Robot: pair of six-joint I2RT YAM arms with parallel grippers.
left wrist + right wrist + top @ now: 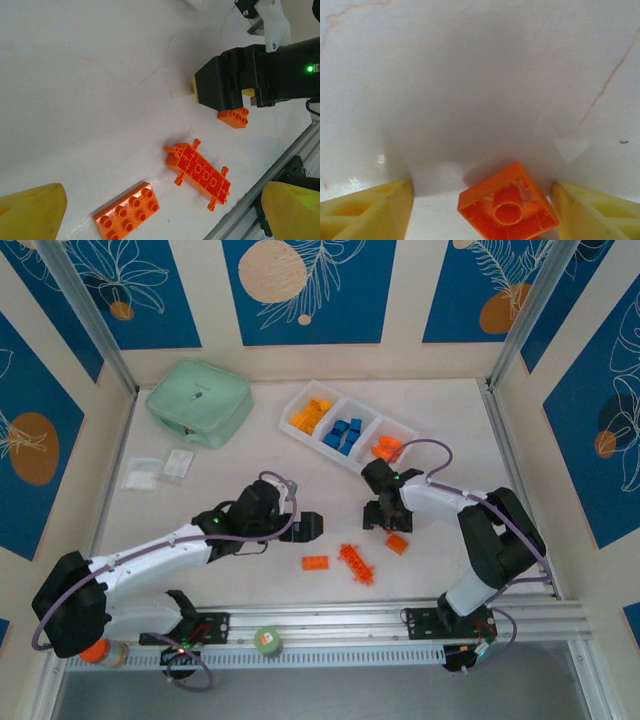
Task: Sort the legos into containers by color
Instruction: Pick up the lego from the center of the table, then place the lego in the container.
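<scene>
Seen from the top view, the white tray (352,404) sits at the back of the worktop (300,480) and the sorting looks mostly done. Yellow-orange legos (312,416) are kept in the left compartment, blue legos (345,432) in the middle and orange-red legos (388,448) in the right, so each colour gets its own box. Four orange-red pieces lie loose near the front: a flat plate (315,562), a spiky piece (357,563) just beside it, and two small bricks (397,543). The right end effector (389,528) is lowered onto the rear small brick, probably because it's the loose piece nearest the orange-red compartment. The left end effector (308,527) is held near the plate but apart from it. In the left wrist view, the left end effector (162,220) is spread wide with nothing gripped, and the plate (127,210) and spiky piece (200,172) are framed on the worktop below. The front small brick lies in the open beside the right end effector (222,82). In the right wrist view, the rear small brick (507,212) is bracketed by the yellow fingers (365,210), hollow side toward the camera. A gap can be made out on both sides, so the right end effector (482,192) is apart, not clamped yet. The pickup looks like the step in hand. Since the brick sits cornerwise to the fingers, some twisting could be expected on closing.
</scene>
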